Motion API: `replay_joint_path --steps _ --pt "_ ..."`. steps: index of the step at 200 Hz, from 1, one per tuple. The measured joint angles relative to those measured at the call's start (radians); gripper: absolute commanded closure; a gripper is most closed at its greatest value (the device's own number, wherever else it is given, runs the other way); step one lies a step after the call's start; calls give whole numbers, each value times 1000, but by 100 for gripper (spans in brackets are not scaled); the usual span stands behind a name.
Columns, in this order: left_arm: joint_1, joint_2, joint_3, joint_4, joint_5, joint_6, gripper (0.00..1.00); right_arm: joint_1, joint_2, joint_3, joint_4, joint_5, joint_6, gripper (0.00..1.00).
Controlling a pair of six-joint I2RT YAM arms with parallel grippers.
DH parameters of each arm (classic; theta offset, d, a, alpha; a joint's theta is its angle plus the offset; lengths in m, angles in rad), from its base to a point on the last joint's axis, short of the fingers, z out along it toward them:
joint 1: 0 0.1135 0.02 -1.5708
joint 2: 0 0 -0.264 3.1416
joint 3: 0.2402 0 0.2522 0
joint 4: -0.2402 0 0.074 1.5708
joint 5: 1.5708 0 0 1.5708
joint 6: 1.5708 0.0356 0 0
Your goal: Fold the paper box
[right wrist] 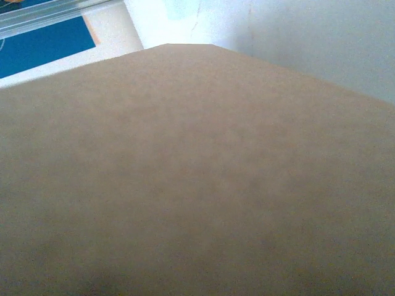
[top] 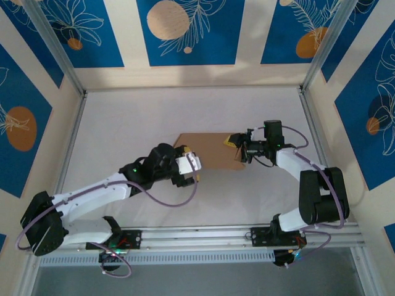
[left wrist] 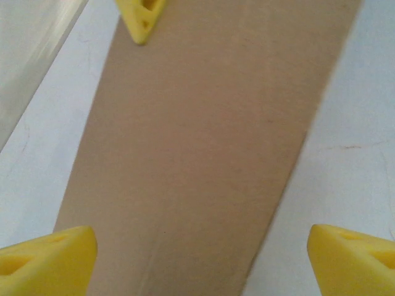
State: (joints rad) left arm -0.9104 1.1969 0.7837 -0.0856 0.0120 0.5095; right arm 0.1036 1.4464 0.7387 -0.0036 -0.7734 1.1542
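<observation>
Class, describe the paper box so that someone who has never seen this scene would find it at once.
Start at the white table inside the blue-and-cream walls and look to its middle. The paper box lies there between the left gripper and the right gripper. It is plain, unprinted brown cardboard, unlike the white tabletop and the yellow fingertips around it.

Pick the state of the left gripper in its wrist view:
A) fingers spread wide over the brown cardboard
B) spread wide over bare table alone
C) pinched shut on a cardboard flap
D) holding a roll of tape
A: the left gripper has its yellow fingertips far apart at the lower corners of the view, with the paper box beneath the gap on the white table.
</observation>
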Motion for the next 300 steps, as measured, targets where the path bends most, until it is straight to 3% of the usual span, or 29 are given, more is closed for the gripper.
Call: replay_joint_path --steps 43,87,131,168,202,243,280,300 --pt "-59 79 -32 135 -151 79 14 8 -4 -2 55 -14 73 47" --pt "-144 151 -121 426 -394 206 16 25 -16 -42 154 -17 187 46" --pt "-183 246 -154 772 -621 431 35 27 -41 -41 213 -10 268 44" --pt "-196 274 -156 845 -684 544 48 29 -69 -41 236 -7 288 34" --pt "-200 164 -142 651 -691 536 53 43 -114 -34 135 -12 260 21" --pt "-201 18 47 171 -614 424 51 46 -232 34 -128 39 116 12" --pt "-200 66 337 -277 -515 277 51 -28 -413 97 -450 243 -38 9" --pt "-195 132 485 -467 -471 198 50 -81 -539 125 -594 378 -100 15"
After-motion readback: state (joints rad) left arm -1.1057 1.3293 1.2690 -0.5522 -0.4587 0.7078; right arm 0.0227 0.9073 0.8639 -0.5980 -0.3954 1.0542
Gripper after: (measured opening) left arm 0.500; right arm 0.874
